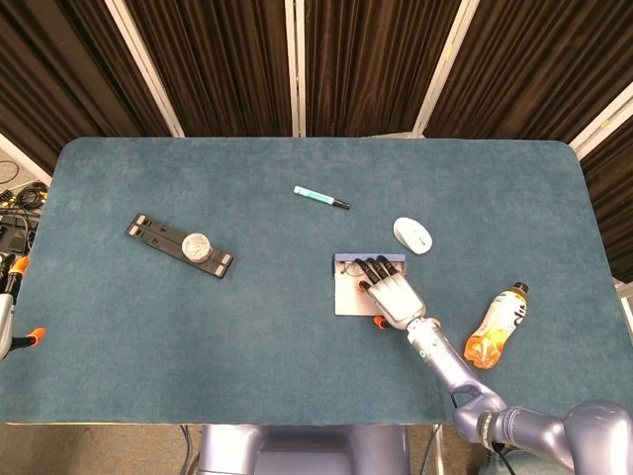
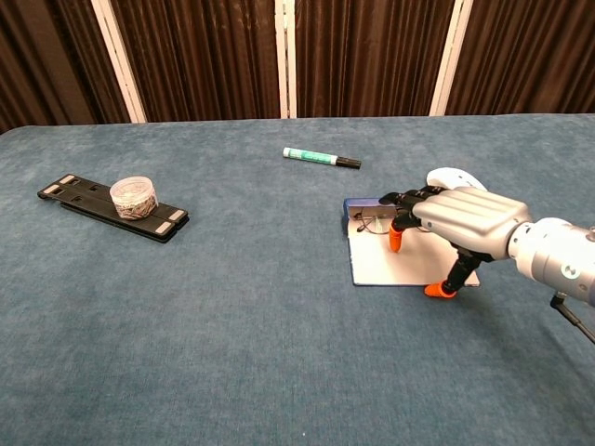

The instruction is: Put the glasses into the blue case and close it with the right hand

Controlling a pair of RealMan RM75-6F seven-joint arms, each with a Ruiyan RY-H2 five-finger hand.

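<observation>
Blue-covered table [image 1: 297,327] with a scatter of things on it.
A green marker [image 1: 320,198], a white mouse [image 1: 412,235], an orange bottle [image 1: 497,326] lying down, a black tray [image 1: 179,244] bearing a small jar [image 1: 199,244], and the open blue case [image 1: 348,293].

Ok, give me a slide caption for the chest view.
Right hand is at the glasses in the open blue case on the table.

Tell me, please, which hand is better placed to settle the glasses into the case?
The right hand: it is already over the open case with its fingers at the glasses. The left hand is far off to the left.
</observation>
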